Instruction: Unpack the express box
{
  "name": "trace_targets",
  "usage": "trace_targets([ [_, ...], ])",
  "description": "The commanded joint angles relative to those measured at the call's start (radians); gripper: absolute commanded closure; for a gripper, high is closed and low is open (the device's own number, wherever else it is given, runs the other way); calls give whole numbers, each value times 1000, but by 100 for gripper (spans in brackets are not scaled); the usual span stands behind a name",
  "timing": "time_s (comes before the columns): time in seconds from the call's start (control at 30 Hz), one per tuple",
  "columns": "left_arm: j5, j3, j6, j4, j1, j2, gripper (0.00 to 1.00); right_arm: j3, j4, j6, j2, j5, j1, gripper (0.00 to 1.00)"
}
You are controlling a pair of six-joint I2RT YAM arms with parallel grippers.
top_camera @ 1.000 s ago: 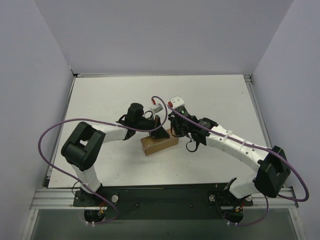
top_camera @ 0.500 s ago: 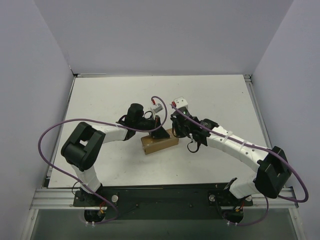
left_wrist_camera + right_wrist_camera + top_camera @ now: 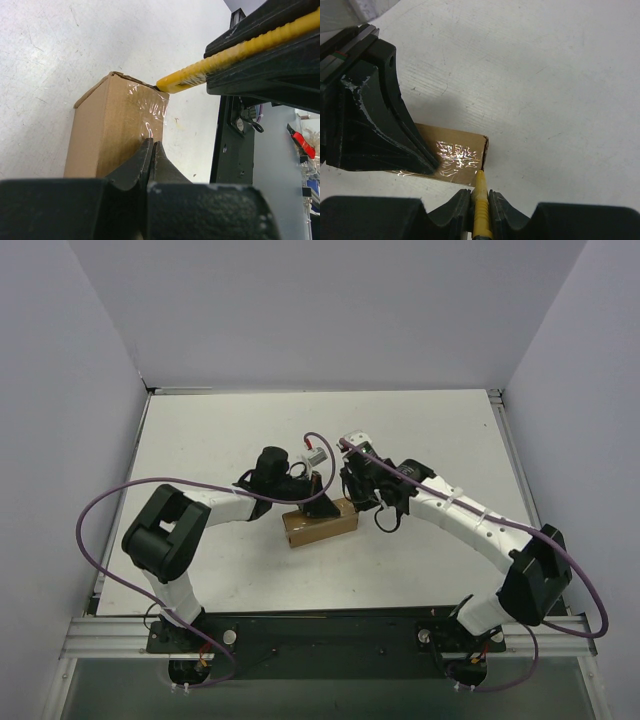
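The express box [image 3: 318, 524], a small brown cardboard mailer with shiny clear tape on top, lies on the white table at centre. My left gripper [image 3: 320, 502] is shut and empty, its tips pressing down on the box top [image 3: 120, 125]. My right gripper [image 3: 352, 496] is shut on a slim yellow utility knife [image 3: 481, 205]. The knife tip touches the box's right end at the taped seam [image 3: 482, 172]. In the left wrist view the knife [image 3: 220, 60] comes in from the upper right onto the box's far corner.
The white table [image 3: 200, 440] is walled by grey panels at left, back and right. A black rail [image 3: 320, 630] with both arm bases runs along the near edge. Purple cables loop off both arms.
My right wrist has turned and shifted slightly left, bringing the knife tip onto the box's right end. The left gripper and the box have not moved.
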Motion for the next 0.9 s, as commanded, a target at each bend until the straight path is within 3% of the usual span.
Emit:
trace_targets([
  [0.0,-289,-43,71,-232,3,89,100,69,-235,-12,27,-143,27,100],
  [0.23,-153,-37,109,-186,1,60,100,288,-164,-136,15,137,-25,100],
  [0.33,-62,-16,152,-163,-5,40,98,400,-132,-215,44,119,-131,100],
  [0.4,13,15,167,-168,-2,23,90,378,-86,-322,35,125,-191,100],
  [0.47,45,38,198,-189,1,1,82,219,51,-422,-28,150,-226,100],
  [0.53,89,65,227,-189,11,-32,76,29,226,-718,-88,171,-261,100],
  [0.57,97,76,245,-206,12,-42,74,-200,494,-864,-141,202,-269,97],
  [0.6,85,117,274,-235,17,-57,70,-303,643,-1104,-155,198,-300,95],
  [0.63,74,140,340,-316,20,-62,69,-387,904,-1228,-161,181,-320,92],
  [0.67,65,171,376,-358,24,-63,68,-525,1016,-1319,-145,152,-336,86],
  [0.7,53,218,438,-416,32,-59,67,-569,1119,-1470,-122,139,-373,85],
  [0.73,53,240,459,-477,47,-57,67,-612,1294,-1522,-93,135,-386,85],
  [0.77,56,251,469,-488,58,-56,66,-639,1365,-1554,-30,135,-395,85],
  [0.8,63,259,474,-494,69,-56,66,-668,1400,-1576,-10,124,-399,85],
  [0.87,80,271,477,-502,96,-53,66,-676,1315,-1535,-10,92,-410,86],
])
